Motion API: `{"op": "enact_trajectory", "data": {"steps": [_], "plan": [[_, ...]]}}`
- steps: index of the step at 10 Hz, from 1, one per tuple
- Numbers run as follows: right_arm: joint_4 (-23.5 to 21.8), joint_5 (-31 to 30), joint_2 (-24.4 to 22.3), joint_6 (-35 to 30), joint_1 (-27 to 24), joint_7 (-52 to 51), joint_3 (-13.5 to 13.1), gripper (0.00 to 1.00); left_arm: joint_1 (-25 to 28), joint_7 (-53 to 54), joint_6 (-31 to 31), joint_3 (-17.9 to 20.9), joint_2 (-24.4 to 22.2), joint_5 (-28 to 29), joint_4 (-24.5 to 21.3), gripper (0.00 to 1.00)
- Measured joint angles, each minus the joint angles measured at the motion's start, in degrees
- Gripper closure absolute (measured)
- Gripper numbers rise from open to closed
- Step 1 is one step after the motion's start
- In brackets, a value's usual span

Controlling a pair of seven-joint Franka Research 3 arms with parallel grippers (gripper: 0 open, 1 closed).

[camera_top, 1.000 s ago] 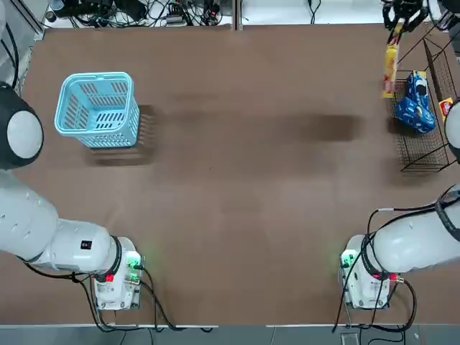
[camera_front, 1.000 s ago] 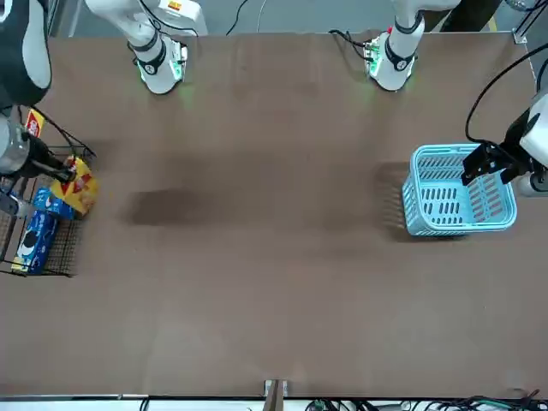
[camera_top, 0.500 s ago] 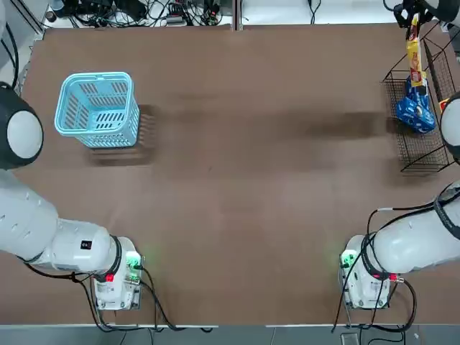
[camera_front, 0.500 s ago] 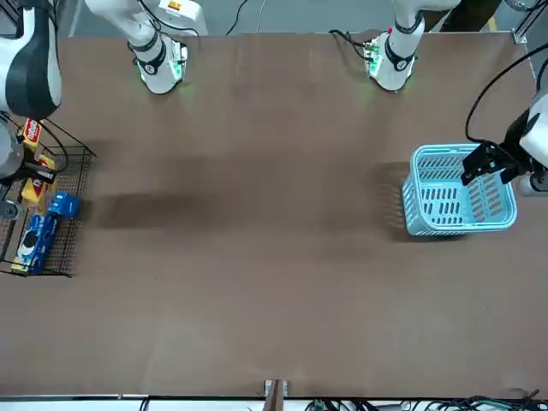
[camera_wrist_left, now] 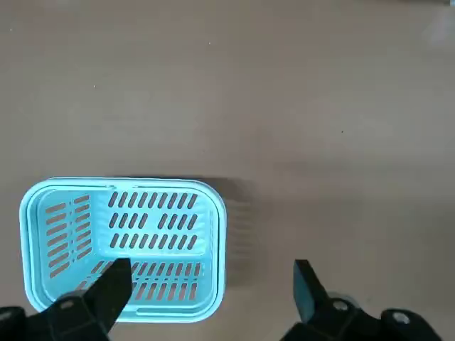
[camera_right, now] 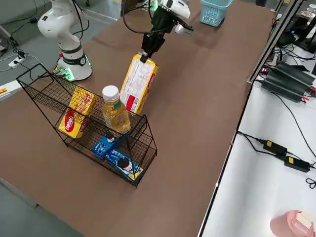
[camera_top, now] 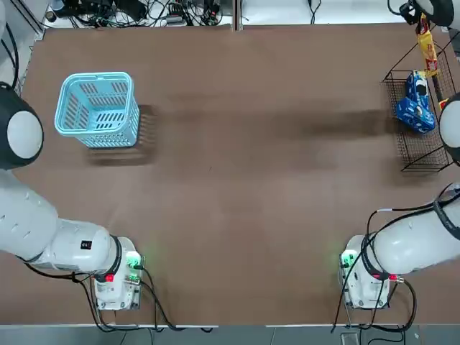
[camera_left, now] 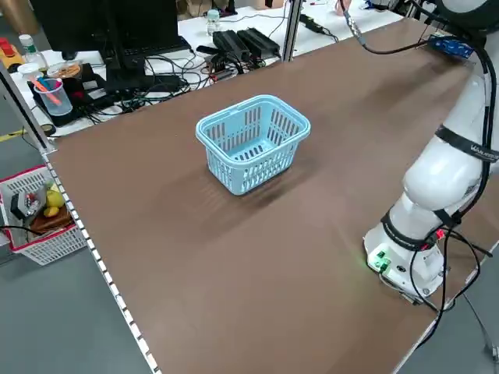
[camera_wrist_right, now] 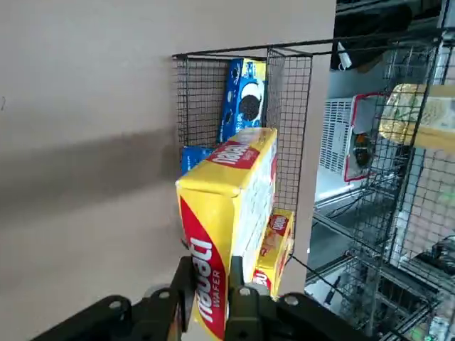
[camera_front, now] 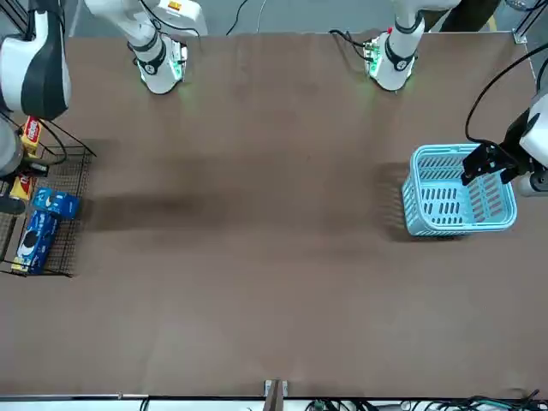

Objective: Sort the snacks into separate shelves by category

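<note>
The right gripper (camera_wrist_right: 219,302) pinches a yellow wafer box (camera_wrist_right: 231,213) between its fingers near the black rack (camera_right: 98,143), where two blue packets and another yellow box (camera_right: 79,112) sit. The left gripper (camera_wrist_left: 213,295), fingers wide, hovers by the blue basket (camera_wrist_left: 128,245).

The brown table (camera_top: 237,201) has a smooth top. Directly on it, near the far left corner, sits a light blue slotted basket (camera_top: 98,111), upright. Towards the far right corner stands a black wire rack (camera_top: 424,157). Two white arm bases (camera_top: 118,277) are set along the near edge, well apart.
</note>
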Motion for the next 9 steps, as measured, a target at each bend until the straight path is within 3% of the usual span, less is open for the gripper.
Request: {"op": "enact_trajectory", "data": {"steps": [9], "plan": [[-2.4,-2.7,1.0,9.4,-5.9,-5.3,-0.6,0.77,0.0,0.0,0.0,-0.1,0.0,0.0,0.0,0.00]]}}
